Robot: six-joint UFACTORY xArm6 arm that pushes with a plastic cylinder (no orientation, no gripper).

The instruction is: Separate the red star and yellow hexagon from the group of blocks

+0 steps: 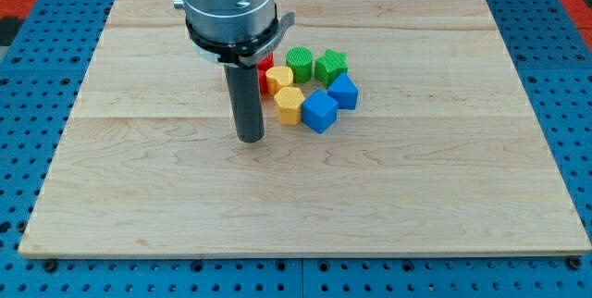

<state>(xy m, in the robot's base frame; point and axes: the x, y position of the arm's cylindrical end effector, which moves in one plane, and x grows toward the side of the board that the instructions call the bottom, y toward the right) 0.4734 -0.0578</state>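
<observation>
— Camera view: where is my tip (250,138)?

— On the board (139,196), just left of the cluster, apart from the yellow hexagon (289,105). It is a bare rod; no jaws to open or close.

— And the red star (265,64)?

— Mostly hidden behind the rod, at the cluster's left, beside a second yellow block (278,80).

— The rest?

— Green cylinder (299,61) and green star (331,65) at the top; two blue blocks (319,111) (343,92) on the right, the lower one touching the hexagon.

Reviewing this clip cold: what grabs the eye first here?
The big grey arm housing at the view's top, with my tip planted on the wooden board. Just right of it, a tight cluster: yellow hexagon nearest, yellow block, red block mostly hidden, two green blocks and two blue blocks.
</observation>
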